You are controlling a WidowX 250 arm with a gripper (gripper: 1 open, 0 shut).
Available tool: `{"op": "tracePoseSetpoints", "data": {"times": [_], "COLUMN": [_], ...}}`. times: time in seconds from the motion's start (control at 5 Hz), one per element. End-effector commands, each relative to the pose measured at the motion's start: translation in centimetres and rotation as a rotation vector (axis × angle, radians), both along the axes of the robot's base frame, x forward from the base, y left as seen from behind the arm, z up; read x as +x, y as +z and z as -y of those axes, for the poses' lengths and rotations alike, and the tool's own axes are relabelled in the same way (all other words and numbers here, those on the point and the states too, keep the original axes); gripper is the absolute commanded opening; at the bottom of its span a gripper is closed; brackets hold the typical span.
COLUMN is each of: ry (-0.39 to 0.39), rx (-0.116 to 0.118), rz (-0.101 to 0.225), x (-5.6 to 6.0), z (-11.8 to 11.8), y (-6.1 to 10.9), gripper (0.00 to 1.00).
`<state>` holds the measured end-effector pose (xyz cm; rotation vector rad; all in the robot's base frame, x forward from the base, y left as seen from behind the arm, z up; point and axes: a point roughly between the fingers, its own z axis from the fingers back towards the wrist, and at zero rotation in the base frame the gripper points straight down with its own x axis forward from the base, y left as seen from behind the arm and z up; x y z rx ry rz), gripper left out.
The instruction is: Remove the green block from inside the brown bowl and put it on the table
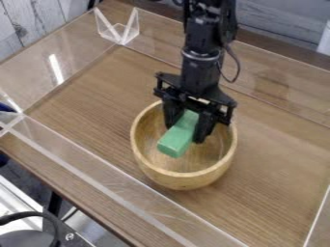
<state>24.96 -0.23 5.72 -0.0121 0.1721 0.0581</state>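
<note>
The fingers (180, 118) were clamped on the green block (182, 136), which was held tilted by the gripper (195, 120) above the hollow of the brown bowl (186, 173), itself set on the table (91, 101).

A robotics lab, by the look of it: a wood-grain bench (77, 106) fenced by clear acrylic walls (52, 58), cables (26, 227) trailing below.

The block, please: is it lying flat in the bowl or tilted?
Tilted: the block hangs slanted in the shut gripper above the bowl.
</note>
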Motion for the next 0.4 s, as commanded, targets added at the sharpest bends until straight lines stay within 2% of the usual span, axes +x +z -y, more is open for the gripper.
{"op": "tracePoseSetpoints", "data": {"times": [0.0, 0.2], "ry": [0.016, 0.024], "rx": [-0.007, -0.011], "rz": [0.097, 0.095], "x": [1.07, 0.7], "z": [-0.1, 0.06], "y": [2.95, 3.09], "gripper": [0.0, 0.0]}}
